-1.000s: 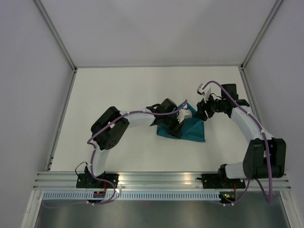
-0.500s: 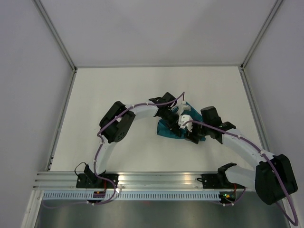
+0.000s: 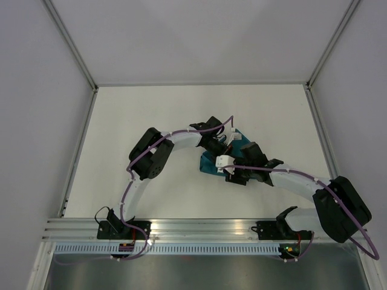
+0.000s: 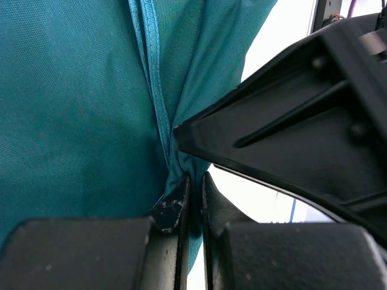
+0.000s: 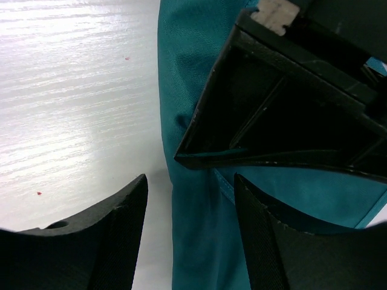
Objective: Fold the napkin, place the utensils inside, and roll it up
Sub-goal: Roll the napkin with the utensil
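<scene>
over the middle of the table, top view: the napkin lies as a small bunched teal heap, mostly hidden under both wrists. the left gripper sits on its far side and the right gripper at its near edge, the two almost touching. no utensils are visible anywhere. left wrist view: jaws pressed together on a gathered, hemmed fold of the cloth, fingertips pinching it, with the right gripper's black finger just beside. right wrist view: jaws apart, pads straddling the cloth's edge over white table, gripping nothing. judgement: folding looks done or nearly so, since the cloth is far from flat. whether the utensils are inside cannot be told. no tidy roll is evident, so rolling, and perhaps loading, remains.
</scene>
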Tool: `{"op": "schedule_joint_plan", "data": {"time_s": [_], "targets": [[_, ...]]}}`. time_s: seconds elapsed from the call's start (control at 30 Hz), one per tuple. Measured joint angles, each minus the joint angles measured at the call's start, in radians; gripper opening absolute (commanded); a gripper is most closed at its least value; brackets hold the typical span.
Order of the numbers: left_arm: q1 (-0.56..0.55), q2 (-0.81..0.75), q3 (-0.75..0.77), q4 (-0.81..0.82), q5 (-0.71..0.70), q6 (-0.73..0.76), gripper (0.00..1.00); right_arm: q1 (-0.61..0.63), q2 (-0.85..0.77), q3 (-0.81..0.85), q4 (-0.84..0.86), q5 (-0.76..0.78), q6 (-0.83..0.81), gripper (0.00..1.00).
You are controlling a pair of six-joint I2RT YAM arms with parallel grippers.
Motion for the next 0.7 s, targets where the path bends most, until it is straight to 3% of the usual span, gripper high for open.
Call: {"op": "schedule_joint_plan", "data": {"time_s": [0.13, 0.23, 0.27, 0.53, 0.7], "targets": [[0.002, 0.002, 0.002, 0.000, 0.007, -0.003, 0.10, 0.010, 0.031, -0.004, 0.025, 0.018, 0.000, 0.52], [0.002, 0.002, 0.002, -0.001, 0.007, -0.006, 0.28, 0.013, 0.043, -0.004, 0.035, 0.028, 0.003, 0.32], [0.003, 0.002, 0.002, -0.003, 0.008, -0.010, 0.34, 0.013, 0.048, -0.003, 0.037, 0.028, 0.005, 0.30], [0.015, -0.022, -0.004, -0.003, -0.022, -0.066, 0.47, 0.012, 0.081, 0.027, 0.012, 0.019, 0.010, 0.21], [0.053, -0.047, -0.031, 0.052, -0.125, -0.127, 0.47, -0.005, 0.136, 0.084, -0.027, -0.018, 0.003, 0.20]]}}
